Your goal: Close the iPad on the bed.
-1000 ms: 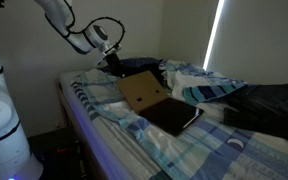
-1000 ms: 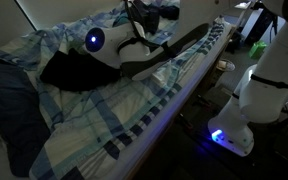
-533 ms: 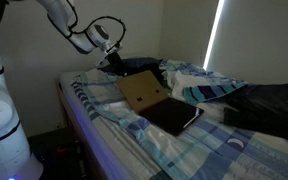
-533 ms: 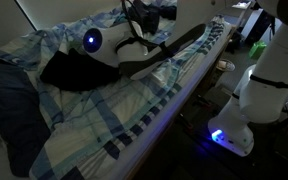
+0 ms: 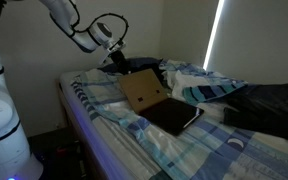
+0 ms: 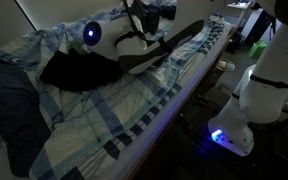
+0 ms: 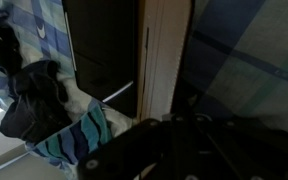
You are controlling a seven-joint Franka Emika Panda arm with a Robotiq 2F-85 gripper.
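Observation:
The iPad lies open on the bed in a folio case. Its tan cover (image 5: 142, 92) stands tilted up and its dark screen (image 5: 174, 117) lies flat on the plaid bedding. My gripper (image 5: 114, 63) is at the cover's far upper corner, touching or almost touching it. In the wrist view the tan cover edge (image 7: 164, 60) runs upright beside the dark screen (image 7: 104, 50), and my gripper (image 7: 184, 140) is a dark mass at the bottom with its fingers hard to make out. In an exterior view the cover (image 6: 169, 45) shows as a tan tilted panel.
Blue plaid bedding (image 5: 164, 145) covers the bed, with rumpled folds (image 5: 199, 80) behind the iPad. A dark garment (image 5: 269, 105) lies beside it and also shows in an exterior view (image 6: 14, 110). A bright window strip (image 5: 216, 35) is behind. The robot base (image 6: 269, 75) stands by the bedside.
My gripper has shifted slightly at the cover's corner, and the cover's edge has lifted a little in the exterior view. The rest has not moved.

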